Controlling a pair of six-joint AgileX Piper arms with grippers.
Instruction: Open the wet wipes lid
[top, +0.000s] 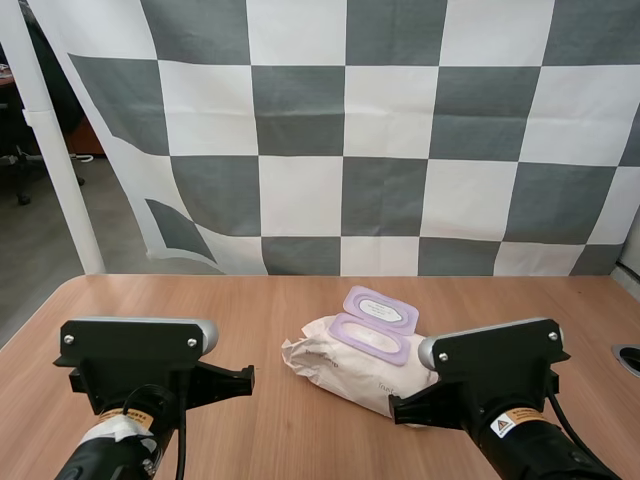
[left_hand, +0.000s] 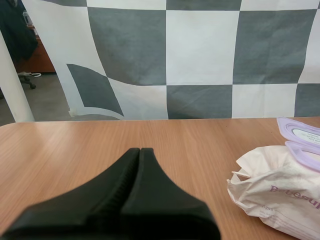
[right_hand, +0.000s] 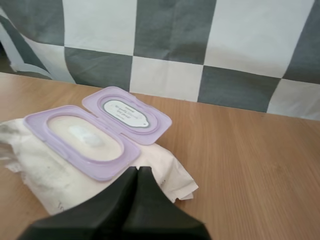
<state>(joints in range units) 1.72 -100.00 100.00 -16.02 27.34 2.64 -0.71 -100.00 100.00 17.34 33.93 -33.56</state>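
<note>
Purple lid (right_hand: 127, 114) lies flipped back off the wet wipes pack (right_hand: 30, 172); task judged complete. Left claw (left_hand: 140, 150) and right claw (right_hand: 137, 170) are pressed together, empty.

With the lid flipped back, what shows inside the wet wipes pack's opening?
The lid lies flipped back. Within the purple frame on the wet wipes pack, a pale whitish surface shows; wipe or seal, I cannot tell. The wrapper covers the rest of the contents.
</note>
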